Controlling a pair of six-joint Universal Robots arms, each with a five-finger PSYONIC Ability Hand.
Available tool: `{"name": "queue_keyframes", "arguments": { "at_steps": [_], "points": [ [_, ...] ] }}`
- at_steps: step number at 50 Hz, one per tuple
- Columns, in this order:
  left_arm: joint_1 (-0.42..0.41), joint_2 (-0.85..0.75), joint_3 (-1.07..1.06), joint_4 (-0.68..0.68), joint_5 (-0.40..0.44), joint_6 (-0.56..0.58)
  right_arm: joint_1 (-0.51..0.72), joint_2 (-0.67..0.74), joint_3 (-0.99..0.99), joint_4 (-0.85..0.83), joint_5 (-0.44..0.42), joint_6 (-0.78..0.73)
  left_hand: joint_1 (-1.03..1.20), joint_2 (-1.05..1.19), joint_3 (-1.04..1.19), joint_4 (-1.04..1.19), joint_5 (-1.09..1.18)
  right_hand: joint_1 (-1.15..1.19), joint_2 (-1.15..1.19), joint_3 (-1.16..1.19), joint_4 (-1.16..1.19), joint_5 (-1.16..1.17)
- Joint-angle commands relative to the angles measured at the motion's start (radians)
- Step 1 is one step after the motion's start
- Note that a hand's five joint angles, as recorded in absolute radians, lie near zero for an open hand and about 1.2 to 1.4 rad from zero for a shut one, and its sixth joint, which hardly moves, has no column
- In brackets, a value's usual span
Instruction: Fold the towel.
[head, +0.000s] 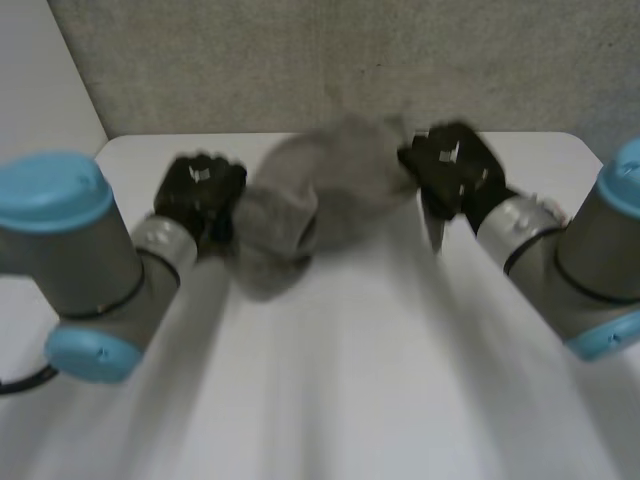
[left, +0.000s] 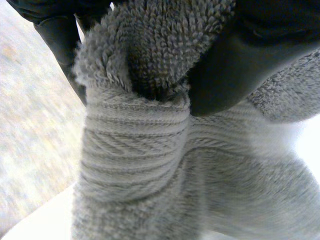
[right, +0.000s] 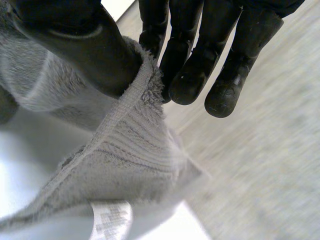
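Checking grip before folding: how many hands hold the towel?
2. The left hand pinches the towel at its left end; the right hand pinches its edge near the label.

Grey terry towel (head: 320, 195) hangs bunched above the table.

The towel (head: 320, 200) is grey in looped pile, crossed by a woven band (left: 135, 150) of ribs and herringbone lines; its label (right: 111, 220) is white with faint grey print. The left hand (head: 200, 190) and right hand (head: 455, 165) are black, the table (head: 330, 380) white, the arm cap (head: 50, 190) light blue
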Motion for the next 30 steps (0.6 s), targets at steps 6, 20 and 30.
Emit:
{"name": "queue_keyframes", "arguments": {
  "at_steps": [6,20,30],
  "points": [
    [0.018,0.001,-0.306,0.086,0.008,0.314,-0.002,0.097,0.186,0.106,0.012,-0.147,-0.552,-0.598,-0.616,-0.608,-0.771,0.082,0.096,0.064,0.067,0.065],
    [0.010,0.236,-0.357,0.078,0.007,0.320,-0.004,0.037,0.229,0.145,0.010,-0.131,-0.917,-0.962,-0.980,-0.972,-1.135,0.071,0.085,0.053,0.056,0.055],
    [0.070,0.239,-0.292,0.004,0.100,0.310,-0.024,0.048,0.249,0.137,0.008,-0.133,-0.931,-0.977,-0.995,-0.987,-1.150,0.071,0.085,0.053,0.056,0.055]
  ]
}}
